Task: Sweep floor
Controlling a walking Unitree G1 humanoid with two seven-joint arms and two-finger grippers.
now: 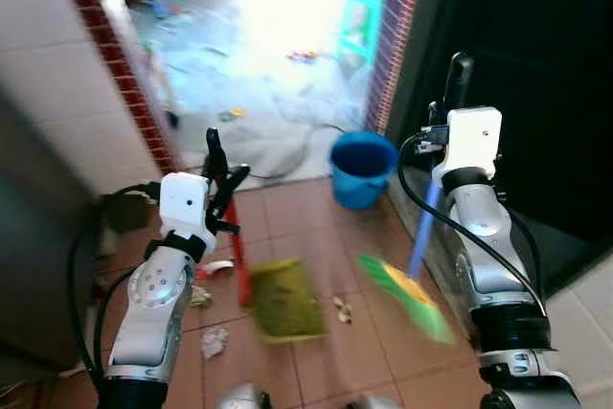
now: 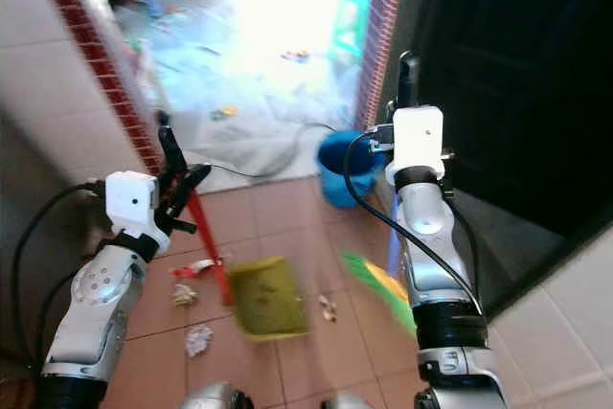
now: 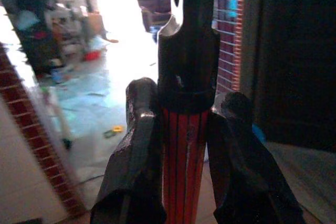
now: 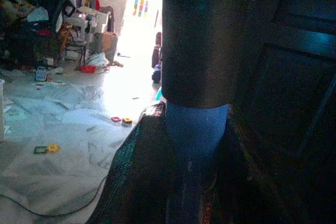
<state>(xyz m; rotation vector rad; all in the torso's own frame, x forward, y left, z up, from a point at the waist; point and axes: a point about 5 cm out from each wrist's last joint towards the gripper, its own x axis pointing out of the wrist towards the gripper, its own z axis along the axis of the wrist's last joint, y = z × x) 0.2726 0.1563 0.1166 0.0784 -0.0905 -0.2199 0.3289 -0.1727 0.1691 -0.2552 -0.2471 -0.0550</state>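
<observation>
Here the robot stands on a terracotta tiled floor (image 1: 316,352) with both arms raised, each holding a cleaning tool. The left gripper (image 3: 181,145) has its two black fingers (image 3: 139,145) closed against the red handle (image 3: 184,166) of a dustpan (image 1: 285,299), gripping it just below the handle's black top section; in the head views that handle runs down from the gripper to the yellow-green pan, which lies on the tiles in front of the robot, between the two arms. The right gripper (image 4: 191,150) is clamped on the blue shaft (image 4: 195,145) of a broom (image 1: 414,299), just under its dark upper grip, and the shaft slants down past the right arm to a green and yellow brush head that appears blurred just above or on the tiles, to the right of the dustpan. Small scraps of litter (image 1: 341,309) lie between the pan and the brush head, a crumpled white piece (image 1: 214,340) sits on the tiles left of the pan, and more bits (image 1: 213,270) lie near the red handle's foot. A blue bucket (image 1: 362,169) stands beyond, near a brick-edged doorway (image 1: 391,35) that opens onto a bright, cluttered room. A dark door (image 1: 536,64) is on the robot's right side.
</observation>
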